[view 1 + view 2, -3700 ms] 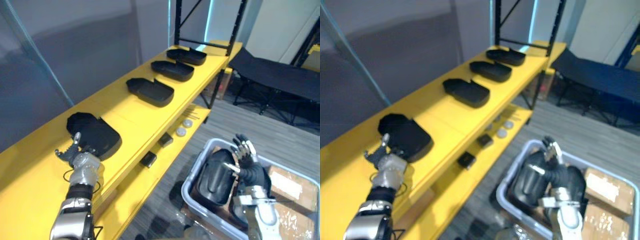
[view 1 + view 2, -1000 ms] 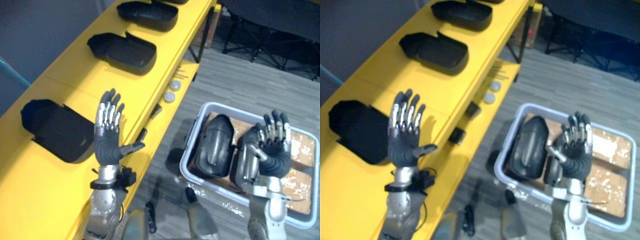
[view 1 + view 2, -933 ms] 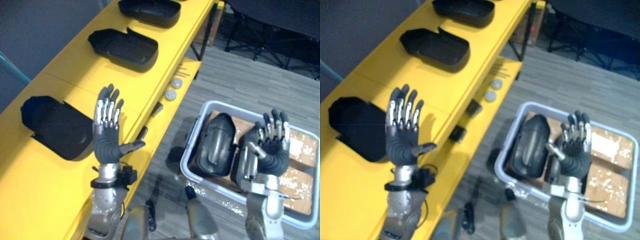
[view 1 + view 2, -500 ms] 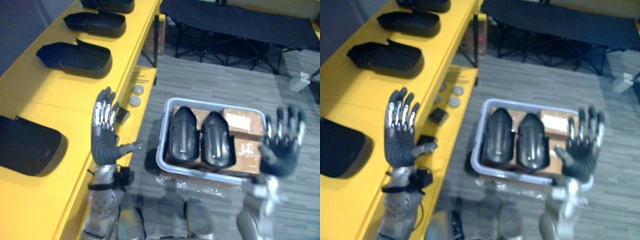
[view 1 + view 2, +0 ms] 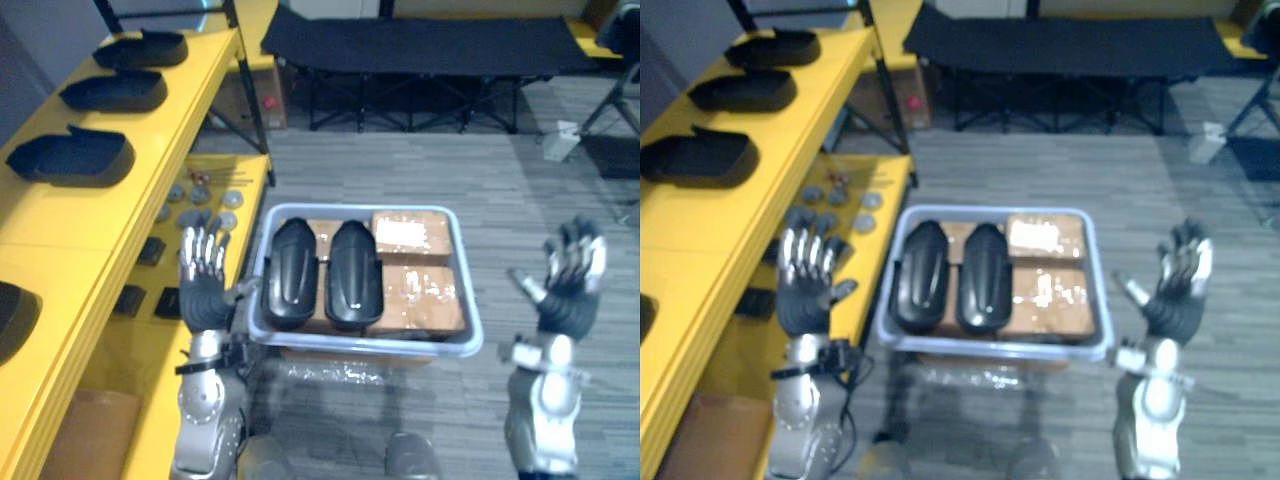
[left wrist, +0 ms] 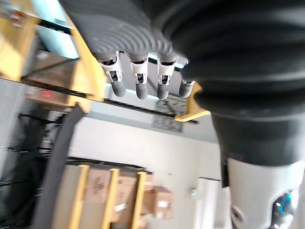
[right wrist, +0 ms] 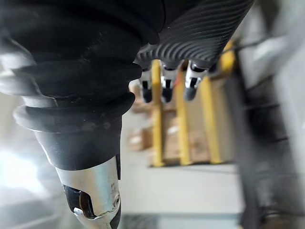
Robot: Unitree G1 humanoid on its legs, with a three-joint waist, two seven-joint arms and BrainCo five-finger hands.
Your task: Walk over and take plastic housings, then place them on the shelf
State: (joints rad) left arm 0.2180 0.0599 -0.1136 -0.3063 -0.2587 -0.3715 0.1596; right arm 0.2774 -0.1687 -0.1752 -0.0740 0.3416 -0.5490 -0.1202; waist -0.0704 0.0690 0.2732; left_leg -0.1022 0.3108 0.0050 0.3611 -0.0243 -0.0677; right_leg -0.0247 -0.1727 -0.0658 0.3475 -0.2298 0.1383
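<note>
Two black plastic housings [image 5: 291,272] [image 5: 354,272] lie side by side in the left half of a grey bin [image 5: 370,346] on the floor straight ahead. Four more black housings [image 5: 72,157] [image 5: 113,91] [image 5: 142,48] sit in a row along the top of the yellow shelf [image 5: 60,215] on my left. My left hand [image 5: 204,291] is raised, open and holding nothing, just left of the bin. My right hand [image 5: 567,296] is raised and open too, out to the right of the bin, well apart from it.
Brown cardboard boxes [image 5: 415,296] fill the bin's right half under the housings. Small round and black parts [image 5: 196,206] lie on the shelf's lower level. A black folding cot [image 5: 420,45] stands at the back. Grey carpet lies to the right.
The camera has swung right and down, so the bin sits centred ahead. Both hands stay raised and open; the right hand now stands farther from the bin.
</note>
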